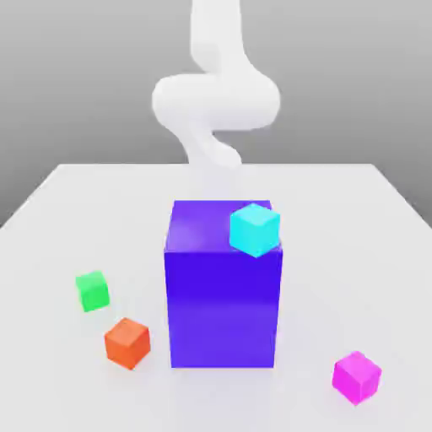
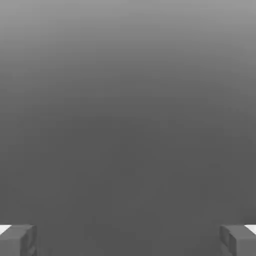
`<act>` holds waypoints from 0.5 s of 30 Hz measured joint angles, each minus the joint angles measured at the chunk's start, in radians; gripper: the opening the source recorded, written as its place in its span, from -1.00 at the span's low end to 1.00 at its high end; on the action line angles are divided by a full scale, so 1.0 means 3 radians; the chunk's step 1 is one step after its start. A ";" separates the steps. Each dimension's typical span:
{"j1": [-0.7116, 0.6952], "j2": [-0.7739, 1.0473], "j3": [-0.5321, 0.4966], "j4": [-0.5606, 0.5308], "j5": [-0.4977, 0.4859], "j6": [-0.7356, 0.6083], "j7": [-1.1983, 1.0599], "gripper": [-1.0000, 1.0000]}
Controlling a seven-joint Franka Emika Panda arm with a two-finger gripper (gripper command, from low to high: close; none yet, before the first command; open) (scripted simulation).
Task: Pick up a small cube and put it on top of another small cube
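1. Spanning the scene, the white table [image 1: 51, 211] carries everything; grey backdrop behind it.
2. White arm [image 1: 215, 101] rises at the far edge, centred, behind the block.
3. Big purple-blue block [image 1: 221, 295] stands upright mid-table; it bears the cyan cube [image 1: 254, 229] at its top right corner, tilted off square.
4. Gripper [image 2: 128, 240] released: hand view has the two grey fingertips [image 2: 17, 240] set far apart at opposite edges, nothing between them but grey floor.
5. Orange-red cube [image 1: 127, 342] near left, just beside the block's lower left, not touching.
6. Small magenta-pink cube [image 1: 356, 376] lies on the table, near right, apart from the block.
7. Small green cube [image 1: 92, 290] on the table at left, slightly farther back than the orange-red one; well apart from the magenta cube, with the block between them.
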 joint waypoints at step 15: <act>0.0263 0.1832 0.0511 -0.0351 -0.0281 0.0762 -0.0003 0.00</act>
